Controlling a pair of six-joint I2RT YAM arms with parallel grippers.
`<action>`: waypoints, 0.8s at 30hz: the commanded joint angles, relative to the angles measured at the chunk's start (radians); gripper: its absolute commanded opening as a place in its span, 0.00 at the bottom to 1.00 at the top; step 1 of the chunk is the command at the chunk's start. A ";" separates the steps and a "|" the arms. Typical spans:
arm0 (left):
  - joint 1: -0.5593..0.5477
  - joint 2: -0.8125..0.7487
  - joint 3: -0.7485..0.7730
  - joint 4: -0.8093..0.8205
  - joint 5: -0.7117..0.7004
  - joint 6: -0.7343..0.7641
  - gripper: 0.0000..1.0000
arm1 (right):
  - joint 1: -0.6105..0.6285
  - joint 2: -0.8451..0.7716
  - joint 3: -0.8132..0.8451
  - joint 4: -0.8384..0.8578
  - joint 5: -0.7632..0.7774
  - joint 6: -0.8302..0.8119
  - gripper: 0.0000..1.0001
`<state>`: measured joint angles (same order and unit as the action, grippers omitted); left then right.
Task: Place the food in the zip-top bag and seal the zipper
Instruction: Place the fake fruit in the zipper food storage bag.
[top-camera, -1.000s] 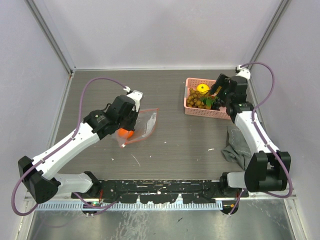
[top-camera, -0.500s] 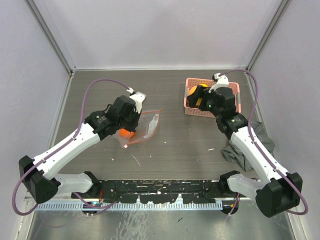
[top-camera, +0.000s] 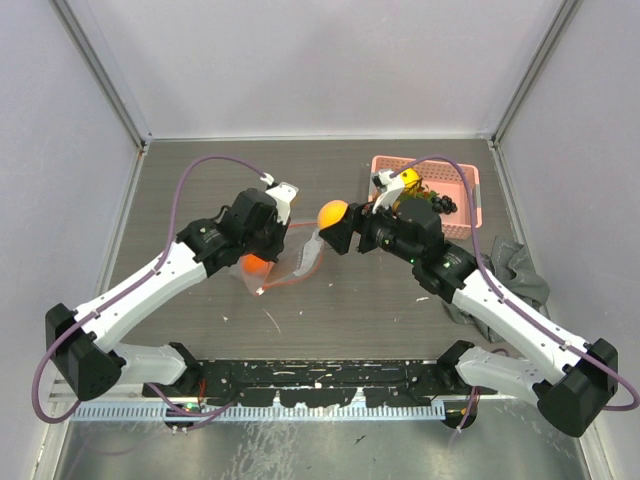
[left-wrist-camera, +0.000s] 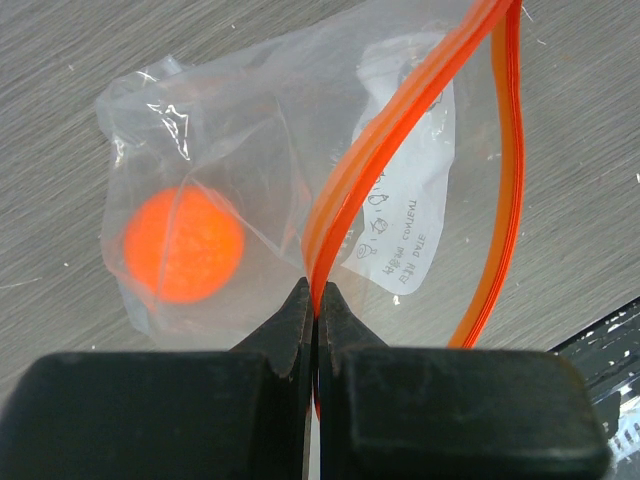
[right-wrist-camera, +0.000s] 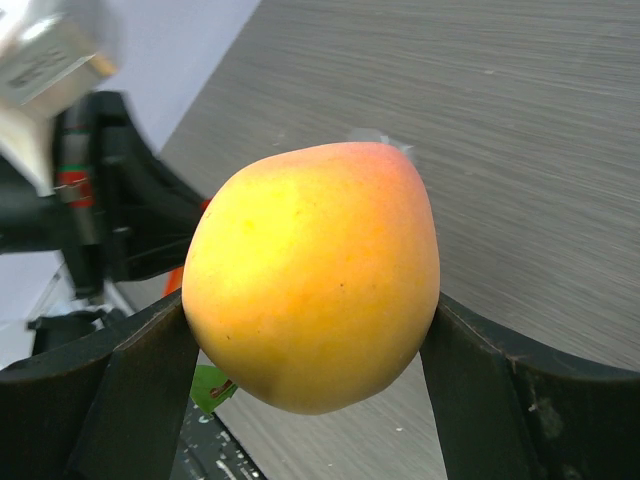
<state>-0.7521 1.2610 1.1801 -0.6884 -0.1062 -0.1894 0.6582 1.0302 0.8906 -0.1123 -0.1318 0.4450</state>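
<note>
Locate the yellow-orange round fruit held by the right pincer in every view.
Top external: the yellow-orange round fruit sits mid-picture in the right pincer, beside the clear plastic bag.
Left wrist: not in it.
Right wrist: the fruit fills the centre.
Shared landmark: the grey wood-grain table.

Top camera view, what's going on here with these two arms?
The left jaws are shut on the zipper, holding the zip-top bag open with one orange fruit inside. The right jaws grip a second orange fruit near the bag's mouth. The yellow fruit sits in the pink basket.
</note>
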 joint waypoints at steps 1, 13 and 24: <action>0.001 0.050 0.063 0.066 0.026 -0.020 0.00 | 0.071 0.019 0.018 0.127 -0.072 0.032 0.44; 0.001 0.031 0.014 0.177 0.050 0.014 0.00 | 0.123 0.162 0.006 0.186 -0.081 0.032 0.45; -0.006 -0.078 -0.052 0.206 0.074 0.033 0.00 | 0.123 0.231 -0.013 0.219 0.040 0.074 0.48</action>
<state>-0.7525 1.2259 1.1217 -0.5549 -0.0605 -0.1703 0.7773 1.2564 0.8764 0.0174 -0.1482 0.4900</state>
